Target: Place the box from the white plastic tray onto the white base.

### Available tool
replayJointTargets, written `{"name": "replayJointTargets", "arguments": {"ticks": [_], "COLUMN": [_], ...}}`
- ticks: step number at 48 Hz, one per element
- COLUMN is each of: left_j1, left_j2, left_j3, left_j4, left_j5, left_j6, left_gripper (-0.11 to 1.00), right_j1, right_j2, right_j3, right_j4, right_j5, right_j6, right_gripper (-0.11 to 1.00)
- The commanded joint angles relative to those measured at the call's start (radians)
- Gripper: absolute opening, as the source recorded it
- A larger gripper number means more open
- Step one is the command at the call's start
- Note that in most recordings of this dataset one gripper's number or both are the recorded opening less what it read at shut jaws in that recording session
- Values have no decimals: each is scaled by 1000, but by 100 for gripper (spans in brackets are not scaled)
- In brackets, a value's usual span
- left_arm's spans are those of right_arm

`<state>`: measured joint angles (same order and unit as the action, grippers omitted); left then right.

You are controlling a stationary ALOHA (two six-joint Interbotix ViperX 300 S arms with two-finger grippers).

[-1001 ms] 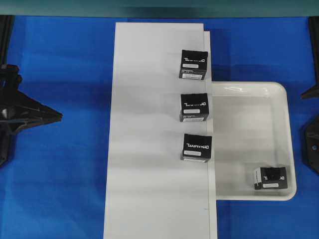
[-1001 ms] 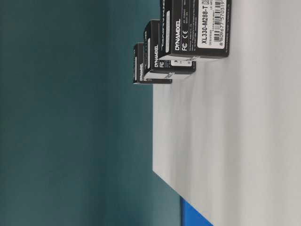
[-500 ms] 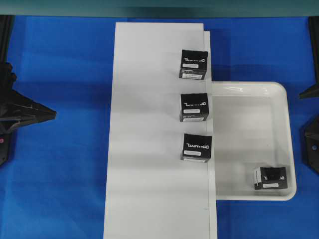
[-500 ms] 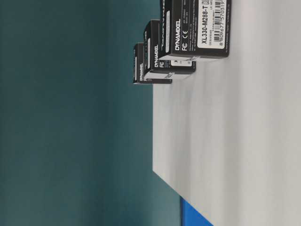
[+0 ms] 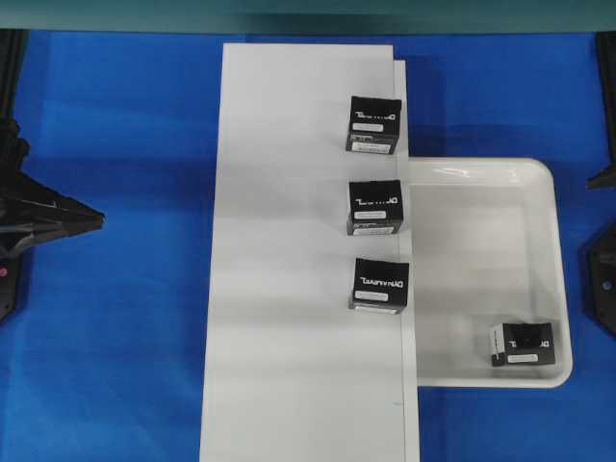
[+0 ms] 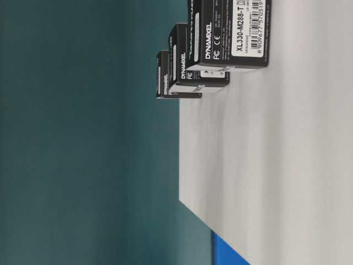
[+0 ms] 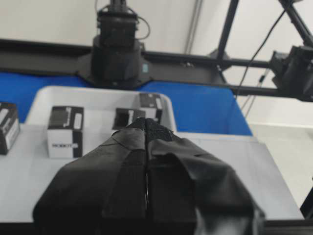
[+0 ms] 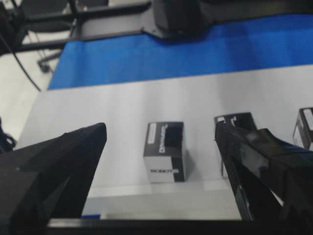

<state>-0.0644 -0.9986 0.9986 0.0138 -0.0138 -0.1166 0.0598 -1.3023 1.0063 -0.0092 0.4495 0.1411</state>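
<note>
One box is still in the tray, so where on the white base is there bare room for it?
The white base is bare left of the three boxes and below the lowest one. Its right edge beside the white plastic tray is crowded.

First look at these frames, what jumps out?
Three black boxes stand in a column along the right edge of the white base, lettering up. A fourth box sits alone in the near right corner of the tray. Both claws are clear of everything: left claw shut, right claw wide open.
</note>
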Motion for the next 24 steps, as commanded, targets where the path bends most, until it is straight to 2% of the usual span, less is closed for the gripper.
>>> {"name": "replayJointTargets", "arguments": {"ticks": [1,24], "left_j1": [-2,-2], "left_j2": [5,-8], "left_j3": [-9,0], "left_j4": [3,3], "left_j5": [-9,-3], "left_j6": [-2,-2], "left_gripper": [-7,-7], "right_j1": [-2,-2], "right_j2": [-9,-2], "right_j3": [-8,3], "right_j4": [-3,-2], "right_j5": [-11,-43], "right_j6": [-2,2], "right_gripper": [98,98]}}
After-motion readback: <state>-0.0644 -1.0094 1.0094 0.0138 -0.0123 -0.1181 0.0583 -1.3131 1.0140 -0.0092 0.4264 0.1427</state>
